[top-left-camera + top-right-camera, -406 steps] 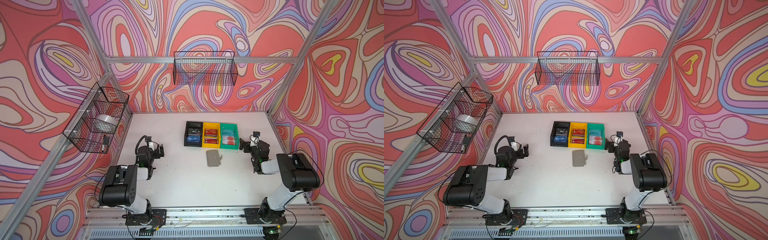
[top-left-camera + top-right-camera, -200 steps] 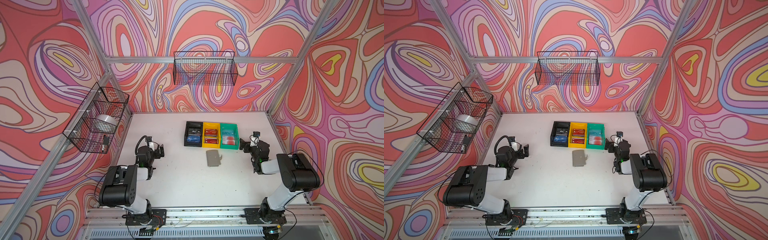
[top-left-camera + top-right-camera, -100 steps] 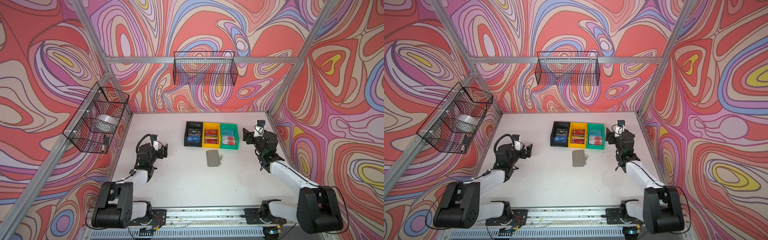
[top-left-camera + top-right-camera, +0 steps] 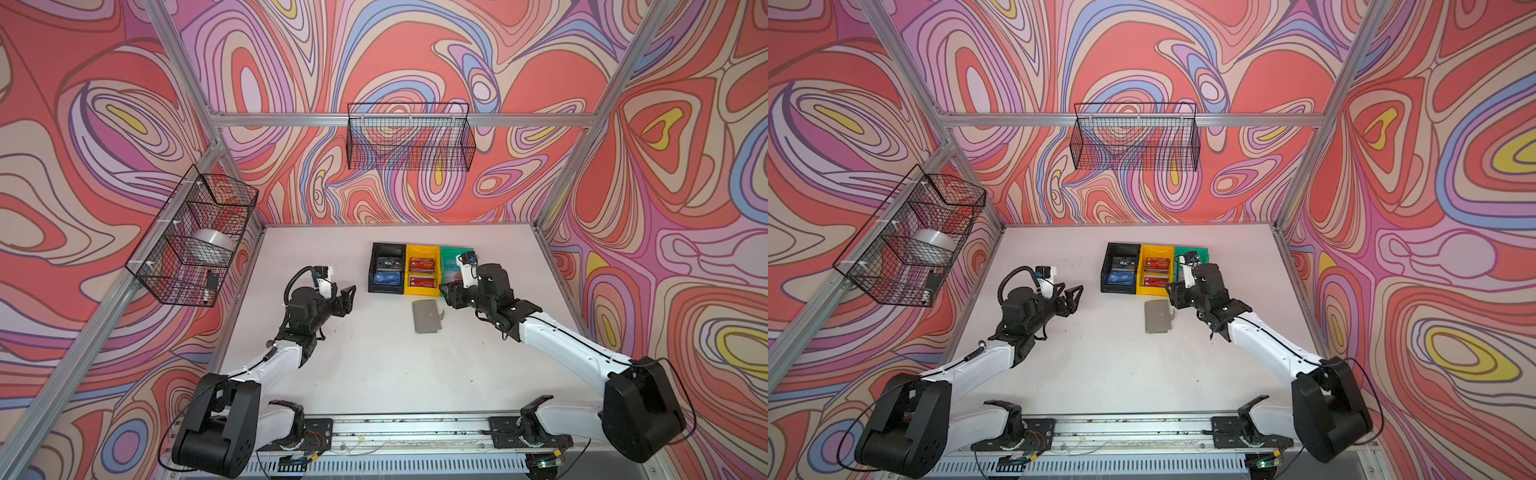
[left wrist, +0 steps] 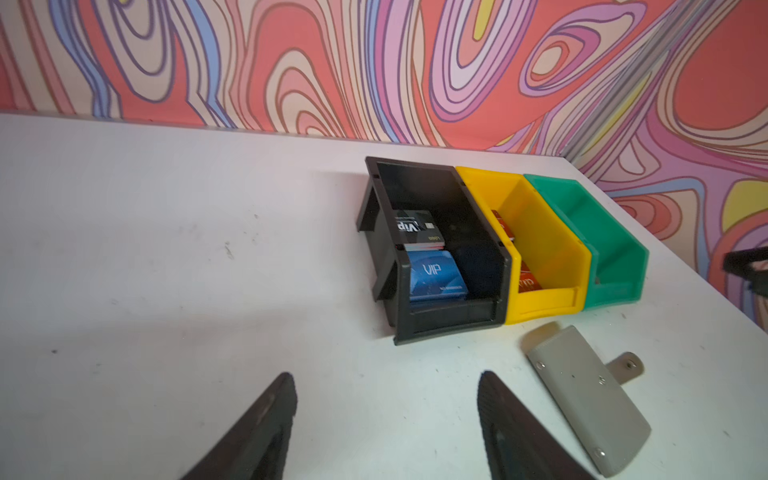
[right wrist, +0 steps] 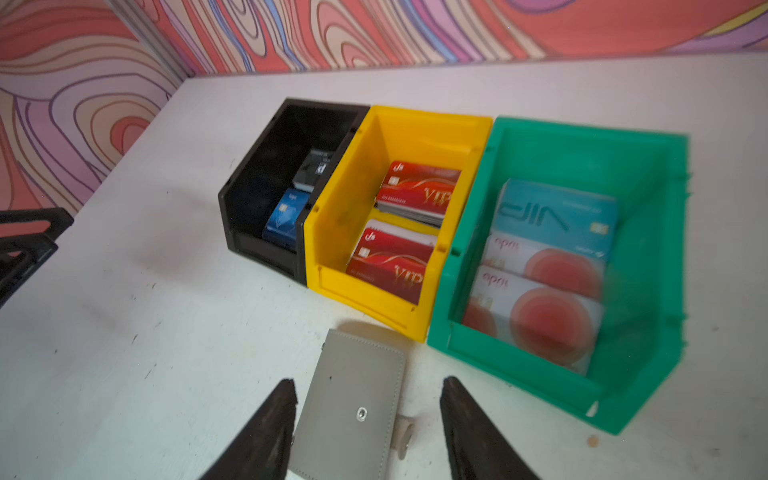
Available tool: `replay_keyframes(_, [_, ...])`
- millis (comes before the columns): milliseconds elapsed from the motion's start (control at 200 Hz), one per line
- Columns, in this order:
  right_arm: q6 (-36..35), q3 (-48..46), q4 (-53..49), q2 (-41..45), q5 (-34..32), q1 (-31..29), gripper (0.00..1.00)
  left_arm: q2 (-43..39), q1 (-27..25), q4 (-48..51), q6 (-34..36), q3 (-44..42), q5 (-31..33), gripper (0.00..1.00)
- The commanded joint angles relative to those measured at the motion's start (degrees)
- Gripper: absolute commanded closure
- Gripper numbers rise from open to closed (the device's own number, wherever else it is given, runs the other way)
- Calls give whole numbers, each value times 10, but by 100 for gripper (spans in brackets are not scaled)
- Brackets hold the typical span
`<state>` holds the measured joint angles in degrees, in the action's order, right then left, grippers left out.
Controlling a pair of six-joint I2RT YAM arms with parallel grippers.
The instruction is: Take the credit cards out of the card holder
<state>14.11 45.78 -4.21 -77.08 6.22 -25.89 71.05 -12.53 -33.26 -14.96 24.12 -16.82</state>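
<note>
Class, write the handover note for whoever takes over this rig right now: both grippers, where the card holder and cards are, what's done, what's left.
Left gripper: open, empty, above the table.
Right gripper: open, empty, over the card holder.
Holder: closed, flat on the table before the yellow bin, strap tab sticking out.
Credit cards: stacks lie in the black bin, yellow bin and green bin; none visible in the holder.
Done: nothing visible. Left: open the holder, pull out any cards inside.

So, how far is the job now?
Done: nothing seen; the holder lies shut on the table. In hand: the right gripper, open and empty, is close to it; the left gripper, open, is apart. Left: open the holder and empty it.
</note>
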Motion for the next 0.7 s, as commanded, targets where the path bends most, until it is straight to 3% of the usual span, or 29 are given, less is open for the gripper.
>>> replay_keyframes(0, [29,22,-14,-46,-1,-37,44,9,-17,29,-44,-1,-13,32])
replay_keyframes(321, [41,46,1,-122,-15,-58,55,3,-22,67,-87,-15,-29,40])
replay_keyframes(376, [41,49,-2,-130,-27,-59,61,6,-22,76,-96,-11,-30,42])
replay_keyframes(691, [37,58,-30,-158,-60,-58,75,65,-25,116,-128,27,-87,52])
